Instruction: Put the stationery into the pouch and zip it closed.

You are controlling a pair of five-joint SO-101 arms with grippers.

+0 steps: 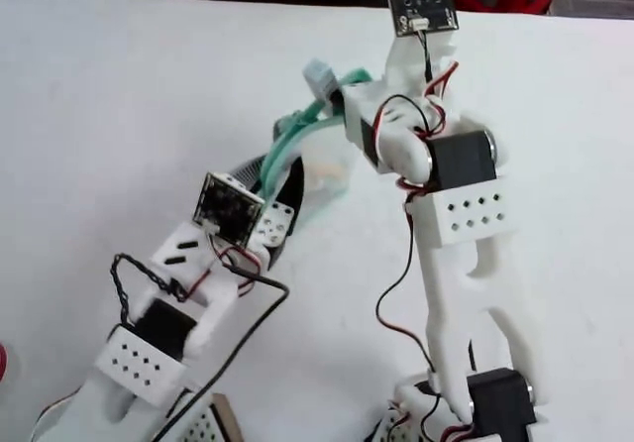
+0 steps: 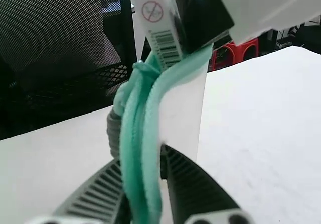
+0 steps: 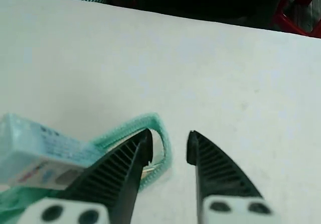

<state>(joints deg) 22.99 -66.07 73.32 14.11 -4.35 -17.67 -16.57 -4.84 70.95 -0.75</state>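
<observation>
bright, even light on a white table, with a dark room behind.
in the high view the table (image 1: 119, 105) is washed almost blank by glare, and the shadows on it are soft and faint. in the left wrist view the room (image 2: 60, 98) beyond the table edge is dim. in the right wrist view the pouch (image 3: 150, 119) casts only a pale shadow.
</observation>
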